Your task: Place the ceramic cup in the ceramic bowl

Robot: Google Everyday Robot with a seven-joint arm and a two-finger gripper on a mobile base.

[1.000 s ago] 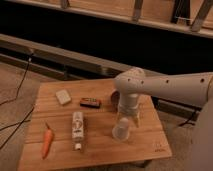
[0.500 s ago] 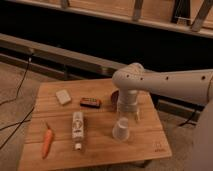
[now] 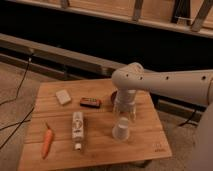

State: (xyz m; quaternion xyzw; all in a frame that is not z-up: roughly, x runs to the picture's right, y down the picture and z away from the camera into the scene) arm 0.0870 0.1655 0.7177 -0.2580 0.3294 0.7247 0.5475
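On the near part of the surface lie a carrot and a bottle, with the cup to their right. Just above the cup hangs the tool; I cannot tell how far open it is. Behind it, the bowl is partly hidden.

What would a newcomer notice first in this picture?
The big white arm extends from the right, its pincer hanging just above the ceramic cup on the wooden table. Behind the arm, the dark ceramic bowl peeks out; an orange carrot lies at the table's front left.
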